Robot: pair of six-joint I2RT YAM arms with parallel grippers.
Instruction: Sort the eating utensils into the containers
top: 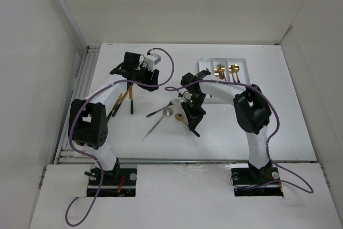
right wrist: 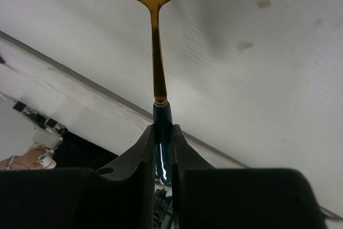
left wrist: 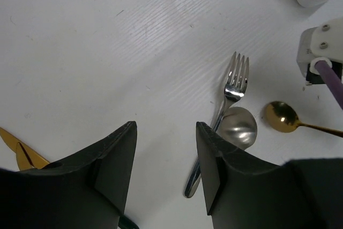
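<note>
My right gripper point(right wrist: 163, 130) is shut on the dark green handle of a gold spoon point(right wrist: 156, 52), whose bowl points away from the wrist. In the top view this gripper point(top: 188, 118) is mid-table with the spoon's gold bowl point(top: 180, 117) to its left. My left gripper point(left wrist: 166, 128) is open and empty above bare table. A silver fork point(left wrist: 235, 81) and a silver spoon point(left wrist: 238, 127) lie just right of its right finger, with the gold spoon's bowl point(left wrist: 281, 116) beyond. The white tray point(top: 206, 67) at the back right holds gold forks point(top: 220, 70) and spoons point(top: 234, 69).
Gold knives with dark handles point(top: 122, 102) lie under the left arm, and their tips show in the left wrist view point(left wrist: 19, 151). The silver fork point(top: 157, 112) and silver spoon point(top: 155, 126) lie between the arms. White walls enclose the table on three sides.
</note>
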